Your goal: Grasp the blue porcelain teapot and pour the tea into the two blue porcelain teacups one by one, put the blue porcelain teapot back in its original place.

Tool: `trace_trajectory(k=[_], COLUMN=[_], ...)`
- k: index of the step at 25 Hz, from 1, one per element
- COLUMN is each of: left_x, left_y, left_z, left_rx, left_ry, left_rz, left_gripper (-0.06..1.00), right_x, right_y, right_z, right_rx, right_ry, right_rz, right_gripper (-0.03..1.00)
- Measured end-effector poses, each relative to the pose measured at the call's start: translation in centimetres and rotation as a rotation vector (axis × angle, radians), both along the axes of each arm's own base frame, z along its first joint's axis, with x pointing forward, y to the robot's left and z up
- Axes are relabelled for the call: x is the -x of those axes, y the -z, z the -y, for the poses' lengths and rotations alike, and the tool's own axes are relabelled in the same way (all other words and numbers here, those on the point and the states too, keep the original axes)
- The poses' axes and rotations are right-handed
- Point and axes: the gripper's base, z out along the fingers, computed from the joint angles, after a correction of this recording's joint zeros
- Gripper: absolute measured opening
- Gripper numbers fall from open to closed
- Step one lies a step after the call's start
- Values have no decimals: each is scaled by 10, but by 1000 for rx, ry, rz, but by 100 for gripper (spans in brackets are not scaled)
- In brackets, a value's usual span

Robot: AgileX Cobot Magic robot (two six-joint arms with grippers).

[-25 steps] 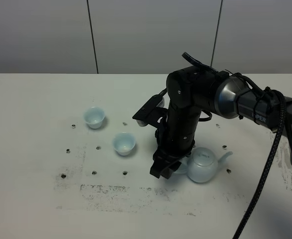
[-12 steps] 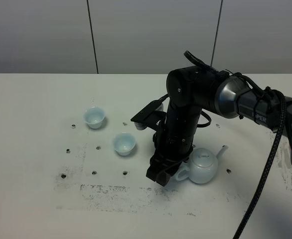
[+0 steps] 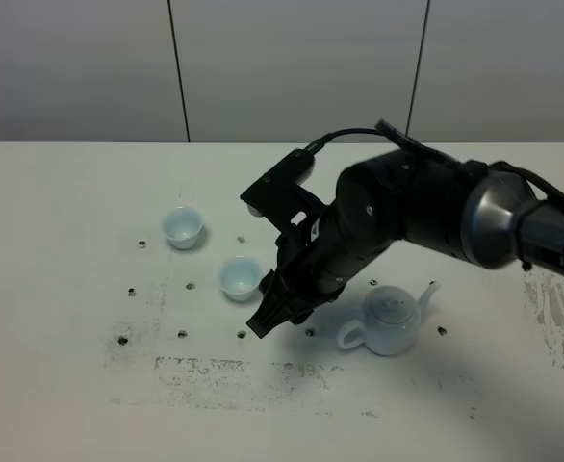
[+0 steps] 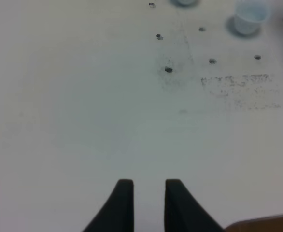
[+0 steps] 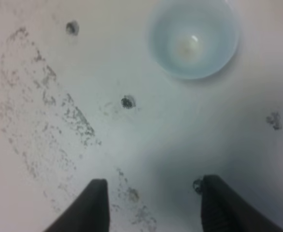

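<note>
From above, teapot (image 3: 390,322) upright, beneath right wrist, one teacup (image 5: 193,38).

A white counter (image 3: 61,241), marked with dark scuffs (image 3: 215,368) and small holes (image 3: 122,339), meets a grey panelled wall (image 3: 292,67) with thin dark vertical seams (image 3: 176,67). Lighting is even.
</note>
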Motion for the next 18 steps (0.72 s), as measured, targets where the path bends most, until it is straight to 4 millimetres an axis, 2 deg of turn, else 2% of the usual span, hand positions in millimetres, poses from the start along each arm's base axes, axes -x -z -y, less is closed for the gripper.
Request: trace_trajectory(k=[4,8,18], left_x=[0,0,0], left_y=[0,0,0], left_z=[0,0,0], left_rx=[0,0,1], left_ry=[0,0,-1], left_rz=[0,0,0], left_gripper=[22,22,22], right_x=[15,21,28], right_y=[18,35,44], right_z=[10,19,33], right_rx=[-21,9,122], right_ry=[70,141,239], right_rz=[23,8,-64], right_gripper=[45,45,42])
